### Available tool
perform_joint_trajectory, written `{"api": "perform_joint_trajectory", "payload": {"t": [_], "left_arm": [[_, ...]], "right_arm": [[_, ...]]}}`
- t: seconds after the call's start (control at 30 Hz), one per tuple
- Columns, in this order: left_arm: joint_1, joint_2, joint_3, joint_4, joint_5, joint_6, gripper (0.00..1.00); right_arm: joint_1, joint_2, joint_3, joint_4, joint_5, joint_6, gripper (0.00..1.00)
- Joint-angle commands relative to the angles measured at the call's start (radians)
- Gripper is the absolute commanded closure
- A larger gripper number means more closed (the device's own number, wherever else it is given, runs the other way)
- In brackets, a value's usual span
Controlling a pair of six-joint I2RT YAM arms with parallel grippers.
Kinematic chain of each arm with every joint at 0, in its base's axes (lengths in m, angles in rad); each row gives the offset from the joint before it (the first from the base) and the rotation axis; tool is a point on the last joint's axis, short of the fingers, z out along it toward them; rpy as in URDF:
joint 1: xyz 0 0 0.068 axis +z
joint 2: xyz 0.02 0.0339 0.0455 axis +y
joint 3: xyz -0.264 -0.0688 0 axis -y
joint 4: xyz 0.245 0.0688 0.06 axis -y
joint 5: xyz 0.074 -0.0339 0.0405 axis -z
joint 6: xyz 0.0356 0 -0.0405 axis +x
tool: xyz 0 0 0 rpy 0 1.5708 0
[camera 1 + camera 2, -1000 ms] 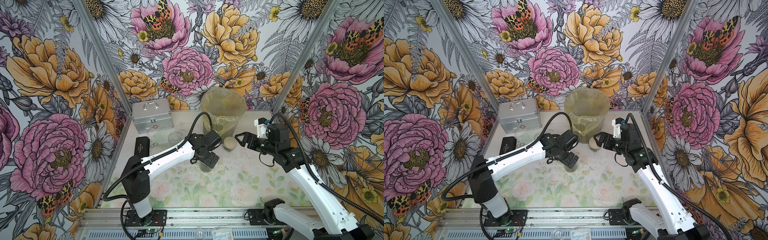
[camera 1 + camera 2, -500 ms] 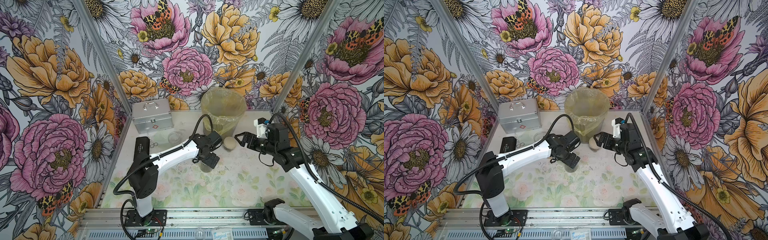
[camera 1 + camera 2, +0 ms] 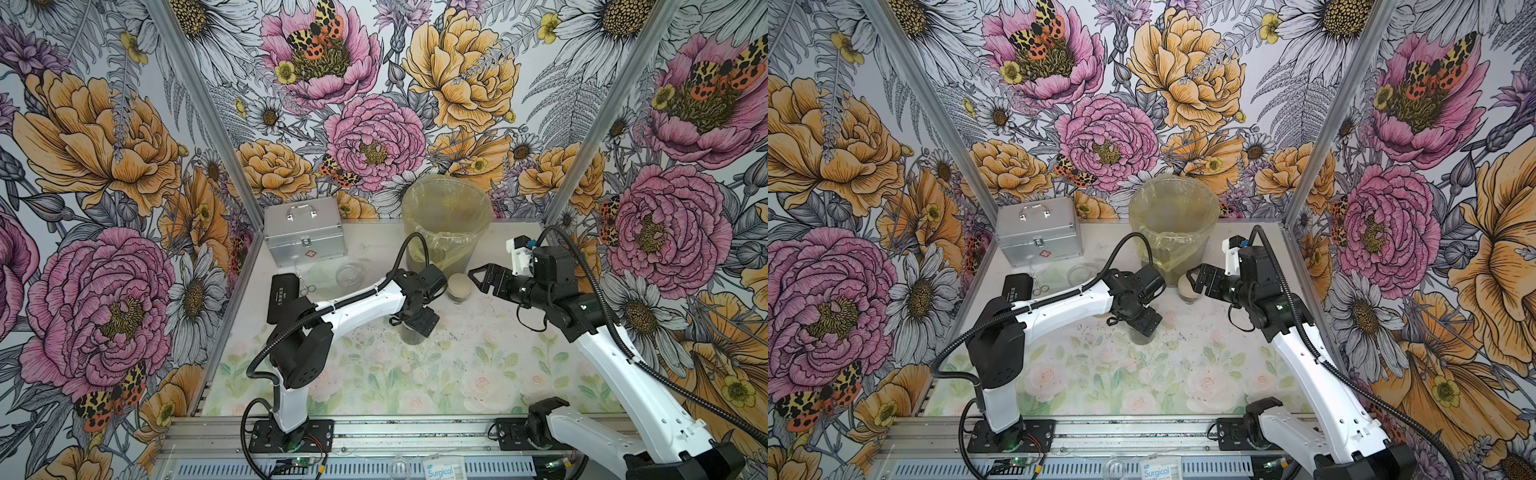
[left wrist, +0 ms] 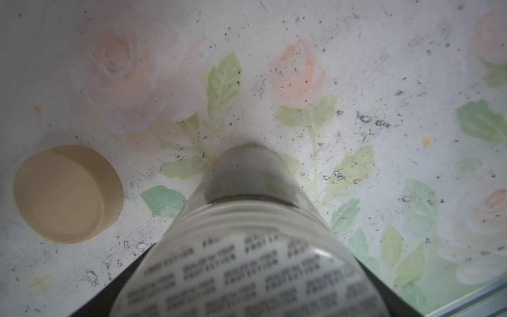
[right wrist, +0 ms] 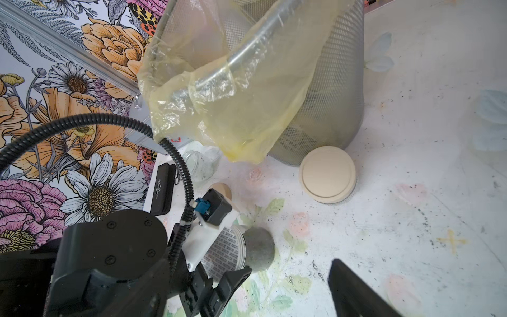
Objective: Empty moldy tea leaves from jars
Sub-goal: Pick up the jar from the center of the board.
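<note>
Clear glass jar (image 3: 411, 336) of dark tea leaves (image 5: 259, 248) being straddled by left gripper (image 3: 415, 326); clamping indeterminable.
Right gripper (image 3: 477, 280), jaws apart, being held near tan-lidded jar (image 3: 458, 286).

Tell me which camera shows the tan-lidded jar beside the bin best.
The right wrist view: the tan-lidded jar sits large and unobstructed beside the bin, lid face clear. Both top views show it small; in a top view the right pincer overlaps its edge. The left wrist view misses it.
</note>
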Motion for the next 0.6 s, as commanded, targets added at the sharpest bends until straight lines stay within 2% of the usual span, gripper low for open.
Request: {"api": "perform_joint_trajectory", "payload": {"t": [0.0,0.13,0.3,0.43,0.57], "left_arm": [[-0.002,-0.020,0.016,0.018,-0.015,0.005,0.18],[0.002,-0.053,0.018,0.014,-0.005,-0.019,0.28],[0.067,-0.169,0.034,0.010,0.118,-0.075,0.31],[0.150,-0.267,0.066,-0.030,0.238,-0.112,0.32],[0.217,-0.344,0.105,-0.077,0.331,-0.134,0.34]], "right_arm": [[-0.003,0.005,0.032,0.003,-0.009,-0.002,0.09],[-0.004,0.012,0.028,0.004,0.001,-0.027,0.09],[-0.004,0.012,0.031,0.037,-0.001,-0.119,0.09],[0.010,0.011,0.011,0.157,-0.097,-0.244,0.09],[0.061,0.008,-0.034,0.325,-0.203,-0.472,0.11]]}}
